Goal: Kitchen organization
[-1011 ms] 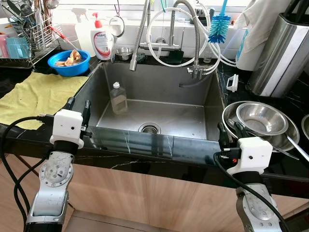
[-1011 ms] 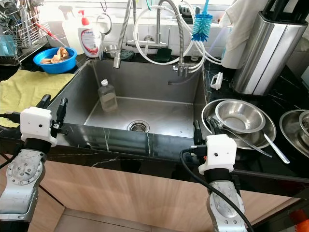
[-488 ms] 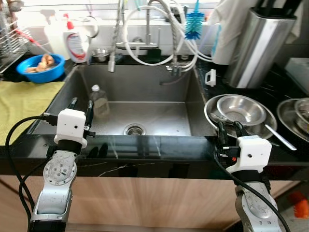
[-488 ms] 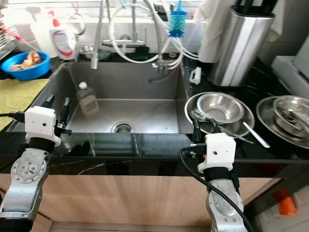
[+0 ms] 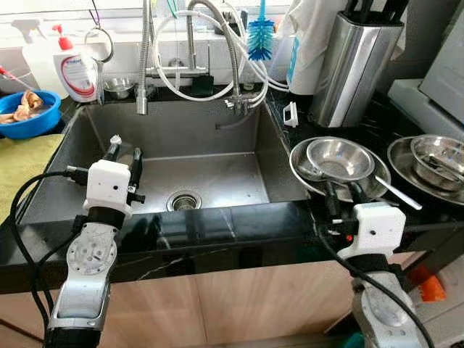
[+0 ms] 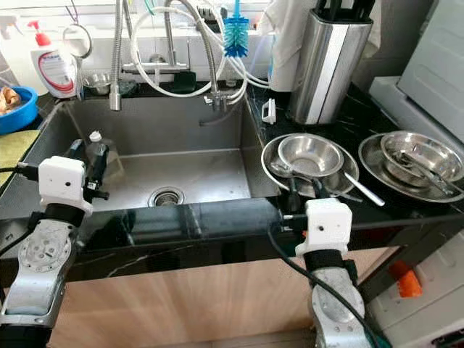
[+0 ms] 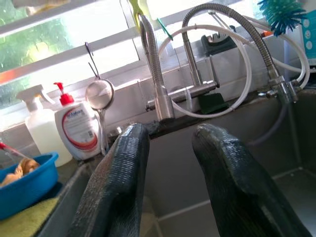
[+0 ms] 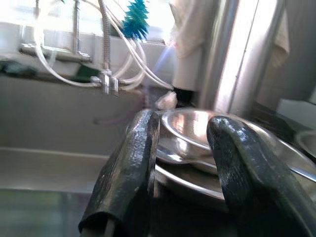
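A steel sink (image 5: 239,130) sits in a black counter. My left gripper (image 5: 123,156) hovers open over the sink's left part, with nothing between its fingers (image 7: 123,163). A clear plastic bottle (image 6: 93,147) stands in the sink just behind it, mostly hidden. My right gripper (image 5: 342,194) is open at the counter's front edge, right in front of a steel bowl (image 5: 339,156) stacked in a wider steel dish (image 5: 301,161) with a spoon (image 5: 397,193). The right wrist view looks at that stack (image 8: 192,126) between the open fingers.
A second pile of steel bowls (image 5: 435,156) lies at the far right. A steel canister (image 5: 355,61) stands behind the bowls. Faucet hoses (image 5: 210,51), a blue brush (image 5: 259,40), a soap bottle (image 5: 75,70), a blue bowl (image 5: 25,116) and a yellow cloth (image 5: 18,163) are around the sink.
The camera has swung right, so the sink slid left and the far-right bowl pile came into view. Both grippers stay open, and the left one now covers the bottle.
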Controlling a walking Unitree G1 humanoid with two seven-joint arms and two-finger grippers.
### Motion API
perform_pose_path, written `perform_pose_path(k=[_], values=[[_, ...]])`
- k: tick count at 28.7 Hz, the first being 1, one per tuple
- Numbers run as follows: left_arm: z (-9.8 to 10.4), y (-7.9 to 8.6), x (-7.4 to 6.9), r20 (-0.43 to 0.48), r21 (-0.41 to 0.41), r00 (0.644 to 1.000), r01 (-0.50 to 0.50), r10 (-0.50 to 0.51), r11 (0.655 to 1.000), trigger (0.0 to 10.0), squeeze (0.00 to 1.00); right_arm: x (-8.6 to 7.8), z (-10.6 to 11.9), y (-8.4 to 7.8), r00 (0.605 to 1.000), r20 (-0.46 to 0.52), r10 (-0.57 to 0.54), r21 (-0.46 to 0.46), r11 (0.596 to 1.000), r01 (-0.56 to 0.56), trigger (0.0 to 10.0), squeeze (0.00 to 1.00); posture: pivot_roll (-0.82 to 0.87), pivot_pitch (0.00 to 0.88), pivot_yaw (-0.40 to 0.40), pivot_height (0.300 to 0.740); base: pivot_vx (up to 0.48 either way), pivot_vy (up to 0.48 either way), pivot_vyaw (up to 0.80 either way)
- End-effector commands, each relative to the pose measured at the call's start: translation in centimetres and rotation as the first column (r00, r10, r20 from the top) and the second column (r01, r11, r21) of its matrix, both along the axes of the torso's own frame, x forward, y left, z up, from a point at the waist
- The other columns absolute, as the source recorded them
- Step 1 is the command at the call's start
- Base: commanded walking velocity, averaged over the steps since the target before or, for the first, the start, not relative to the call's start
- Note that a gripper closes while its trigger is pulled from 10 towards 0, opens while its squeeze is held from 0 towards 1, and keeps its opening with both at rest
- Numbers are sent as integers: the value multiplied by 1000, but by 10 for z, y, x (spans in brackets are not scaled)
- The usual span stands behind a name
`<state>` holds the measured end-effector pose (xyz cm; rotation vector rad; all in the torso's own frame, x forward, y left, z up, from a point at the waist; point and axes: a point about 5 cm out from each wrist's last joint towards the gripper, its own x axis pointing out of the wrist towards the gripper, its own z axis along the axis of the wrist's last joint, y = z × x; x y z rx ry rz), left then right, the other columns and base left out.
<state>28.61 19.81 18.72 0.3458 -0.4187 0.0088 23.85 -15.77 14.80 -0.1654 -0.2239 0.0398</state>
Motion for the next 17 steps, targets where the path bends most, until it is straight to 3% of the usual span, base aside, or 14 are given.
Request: perform_pose_path(k=[1,14,17], values=[[2,-1,2,1,-4,1000,-2,2,1000,10000,0,0,7,-2,1000,31,-3,-8,1000,3,10000,0,-67,0,25,740,0,0,0],[2,-4,4,2,-12,1000,4,-4,1000,10000,0,0,6,-2,1000,23,-11,-7,1000,11,10000,0,-71,0,24,740,0,0,0],[1,-4,5,-7,-28,1000,4,-5,1000,10000,0,0,5,-2,1000,15,-12,3,1000,12,10000,0,-71,0,24,740,0,140,-665]])
